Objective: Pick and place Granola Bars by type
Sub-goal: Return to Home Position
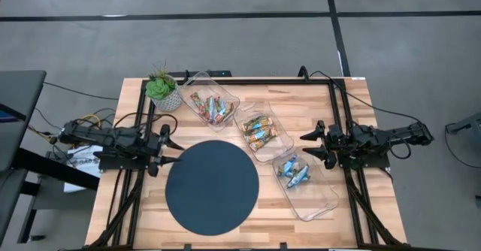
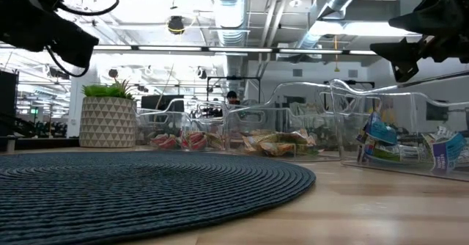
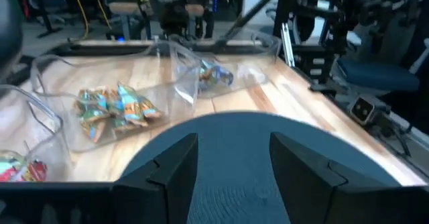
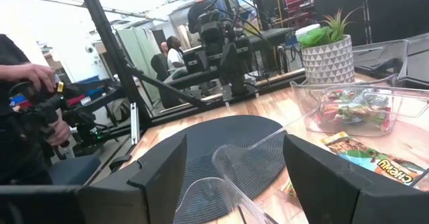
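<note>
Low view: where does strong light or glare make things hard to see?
Low view: ceiling lights backlight the scene; the clear bins carry bright reflections. High view: even light, no glare on the mat.

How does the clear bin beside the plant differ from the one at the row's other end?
The bin by the plant holds red-and-green bars; the end bin holds blue ones. The plant bin's bars cover most of its floor; the end bin's bunch at one end. Both are clear.
</note>
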Tool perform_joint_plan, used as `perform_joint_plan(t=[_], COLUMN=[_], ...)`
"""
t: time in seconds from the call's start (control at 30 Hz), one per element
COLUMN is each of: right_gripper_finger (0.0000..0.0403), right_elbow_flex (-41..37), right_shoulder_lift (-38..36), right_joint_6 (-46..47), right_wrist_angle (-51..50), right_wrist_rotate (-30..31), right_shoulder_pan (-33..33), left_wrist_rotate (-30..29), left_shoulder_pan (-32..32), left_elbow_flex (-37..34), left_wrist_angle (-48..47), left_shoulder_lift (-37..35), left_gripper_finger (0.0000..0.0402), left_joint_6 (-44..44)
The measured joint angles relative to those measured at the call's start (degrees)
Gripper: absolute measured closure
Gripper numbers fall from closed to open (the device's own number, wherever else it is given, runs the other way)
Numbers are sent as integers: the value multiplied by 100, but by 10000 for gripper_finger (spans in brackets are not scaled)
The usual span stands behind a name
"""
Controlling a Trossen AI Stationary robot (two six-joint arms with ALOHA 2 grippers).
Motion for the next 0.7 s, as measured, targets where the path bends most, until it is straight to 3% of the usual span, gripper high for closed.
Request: perform_joint_plan(t=[0.2, 0.43, 0.7], right_gripper_finger=[159, 159, 159], right_elbow_flex=[-2, 0, 1], right_shoulder_lift=[0, 0, 0], right_joint_6=[0, 0, 0], right_wrist_angle=[0, 0, -2], right_wrist_rotate=[0, 0, -1], right_shoulder_pan=[0, 0, 0], left_wrist_rotate=[-164, -290, -386], left_shoulder_pan=[79, 128, 128], left_elbow_flex=[-3, -590, -656], left_wrist_angle=[603, 2038, 1818], left_shoulder_lift=[-36, -30, -27], left_gripper_finger=[223, 223, 223], left_joint_6=[215, 527, 865])
